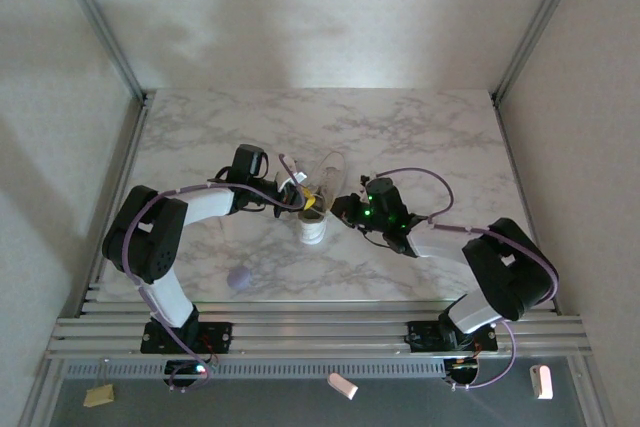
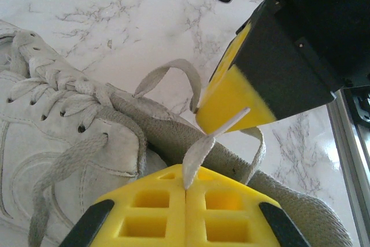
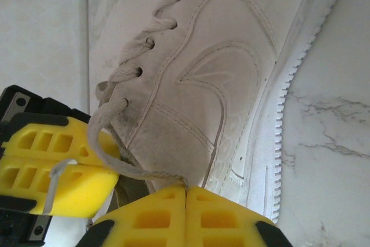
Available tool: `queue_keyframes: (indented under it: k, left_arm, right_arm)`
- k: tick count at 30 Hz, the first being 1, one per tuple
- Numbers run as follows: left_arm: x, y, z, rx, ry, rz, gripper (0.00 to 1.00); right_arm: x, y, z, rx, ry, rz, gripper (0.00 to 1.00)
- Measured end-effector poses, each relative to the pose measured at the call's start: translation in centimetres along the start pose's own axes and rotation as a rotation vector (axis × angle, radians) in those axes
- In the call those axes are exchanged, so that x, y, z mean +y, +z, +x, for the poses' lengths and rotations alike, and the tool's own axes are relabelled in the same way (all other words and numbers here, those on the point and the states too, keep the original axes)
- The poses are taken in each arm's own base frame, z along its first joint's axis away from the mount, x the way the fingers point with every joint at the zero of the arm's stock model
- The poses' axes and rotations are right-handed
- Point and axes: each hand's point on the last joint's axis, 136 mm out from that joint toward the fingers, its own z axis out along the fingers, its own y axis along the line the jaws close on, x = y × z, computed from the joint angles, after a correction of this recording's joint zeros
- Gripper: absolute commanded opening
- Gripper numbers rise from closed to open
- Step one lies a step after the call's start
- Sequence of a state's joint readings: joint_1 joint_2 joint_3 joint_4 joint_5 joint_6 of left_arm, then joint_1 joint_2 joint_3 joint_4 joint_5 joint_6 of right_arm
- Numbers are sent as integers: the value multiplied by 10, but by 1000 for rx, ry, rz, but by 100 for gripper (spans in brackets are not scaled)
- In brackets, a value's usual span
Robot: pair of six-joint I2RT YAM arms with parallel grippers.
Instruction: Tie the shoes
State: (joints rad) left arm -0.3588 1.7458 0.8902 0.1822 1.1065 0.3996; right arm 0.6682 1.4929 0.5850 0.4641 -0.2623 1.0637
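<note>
"So where is the shoe (image 1: 314,230)?"
"Mid table (image 1: 430,137), between both arms, partly hidden by them."
"And the pincers?"
"Left pincer (image 2: 185,188) pinches a lace (image 2: 195,153). Right pincer (image 3: 186,198) pinches lace too."

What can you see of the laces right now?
The laces are flat, off-white woven strands, slightly dingy, criss-crossed through the eyelets of the sneaker. No bow shows yet. One loose strand runs into the shut pads of the left gripper, and another is pinched in the right gripper. Near the shoe's collar a slack length arches up between the two grippers.
</note>
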Motion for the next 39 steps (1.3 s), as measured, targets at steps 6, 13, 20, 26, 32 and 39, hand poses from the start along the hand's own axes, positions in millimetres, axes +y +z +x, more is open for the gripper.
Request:
queue_keyframes:
  k: [6, 13, 20, 26, 32, 39]
  left_arm:
    - [0, 1, 0, 2, 1, -2, 0]
    - [-1, 3, 0, 15, 7, -4, 0]
    - [-4, 7, 0, 30, 20, -3, 0]
    - [-6, 8, 1, 35, 39, 4, 0]
    - [-9, 8, 1, 35, 55, 21, 0]
    - [-16, 9, -1, 27, 61, 52, 0]
  right_arm:
    - [17, -19, -4, -22, -51, -16, 0]
    - [53, -29, -16, -9, -172, -24, 0]
    - [82, -25, -19, 60, -269, -44, 0]
    - [91, -1, -16, 167, -295, -79, 0]
    - [85, 16, -20, 236, -265, -112, 1]
    - [73, 28, -21, 270, -226, -116, 3]
